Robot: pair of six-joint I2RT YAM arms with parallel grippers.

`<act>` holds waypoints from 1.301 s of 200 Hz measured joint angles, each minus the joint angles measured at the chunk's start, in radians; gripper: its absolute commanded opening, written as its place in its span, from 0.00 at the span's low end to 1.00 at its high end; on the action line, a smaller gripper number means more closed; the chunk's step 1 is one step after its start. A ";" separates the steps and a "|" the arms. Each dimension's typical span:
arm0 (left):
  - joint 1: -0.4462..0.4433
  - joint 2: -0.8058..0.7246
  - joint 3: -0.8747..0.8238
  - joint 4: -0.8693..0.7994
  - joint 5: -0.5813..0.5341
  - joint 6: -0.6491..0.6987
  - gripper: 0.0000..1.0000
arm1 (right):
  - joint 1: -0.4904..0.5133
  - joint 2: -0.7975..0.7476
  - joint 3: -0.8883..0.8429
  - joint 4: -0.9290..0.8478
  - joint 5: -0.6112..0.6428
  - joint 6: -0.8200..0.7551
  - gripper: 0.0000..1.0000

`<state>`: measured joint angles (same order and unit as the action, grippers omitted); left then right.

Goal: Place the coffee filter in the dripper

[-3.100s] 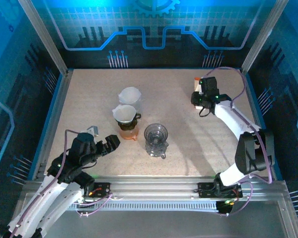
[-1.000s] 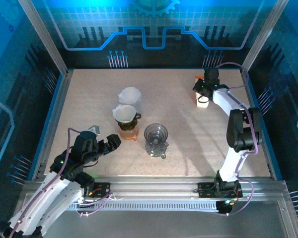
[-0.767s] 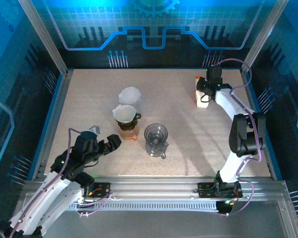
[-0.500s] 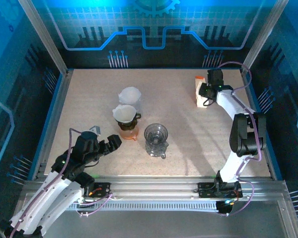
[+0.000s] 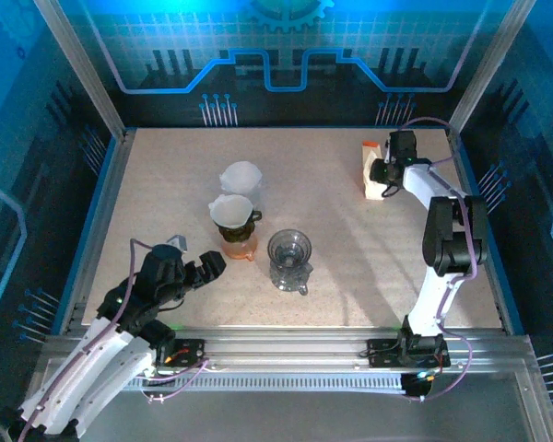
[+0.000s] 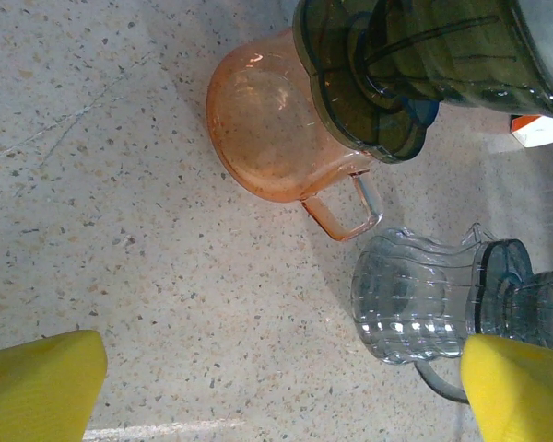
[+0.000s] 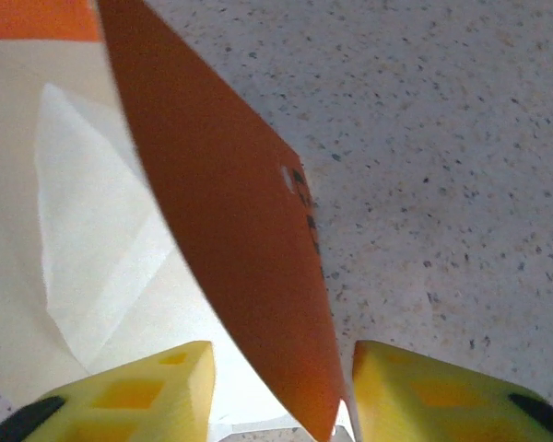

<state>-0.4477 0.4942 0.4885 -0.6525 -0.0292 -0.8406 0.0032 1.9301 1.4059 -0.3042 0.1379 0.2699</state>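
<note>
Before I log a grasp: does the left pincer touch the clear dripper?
Apart. The top view shows bare table between the open left pincer and the clear dripper.

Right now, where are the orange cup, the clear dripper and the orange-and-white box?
orange cup (image 6: 263,138): left wrist view, side wall.
clear dripper (image 5: 289,249): top view, open bowl.
orange-and-white box (image 5: 374,182): top view, white side.

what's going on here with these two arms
The right arm's fingers stand apart on either side of the orange flap of a filter box at the table's far right, with white filter paper showing inside. The left arm's fingers hang wide open near the front, facing a dark dripper on an orange glass mug and a clear glass dripper.
</note>
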 measured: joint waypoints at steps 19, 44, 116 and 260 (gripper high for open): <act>0.000 0.015 -0.001 0.005 0.000 -0.002 0.99 | 0.000 0.011 0.021 0.004 -0.013 -0.013 0.24; 0.000 0.026 -0.001 0.007 0.000 -0.008 0.99 | 0.003 0.013 0.028 0.017 -0.015 -0.034 0.16; 0.000 0.026 -0.001 0.007 0.000 -0.011 0.99 | 0.124 0.008 0.005 0.058 0.012 -0.059 0.09; 0.000 0.021 -0.001 0.006 0.000 -0.010 0.99 | 0.239 -0.059 -0.050 0.061 0.201 -0.140 0.50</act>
<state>-0.4477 0.5156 0.4877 -0.6460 -0.0292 -0.8509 0.2424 1.8709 1.3563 -0.2432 0.3389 0.1295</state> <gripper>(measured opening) 0.989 0.488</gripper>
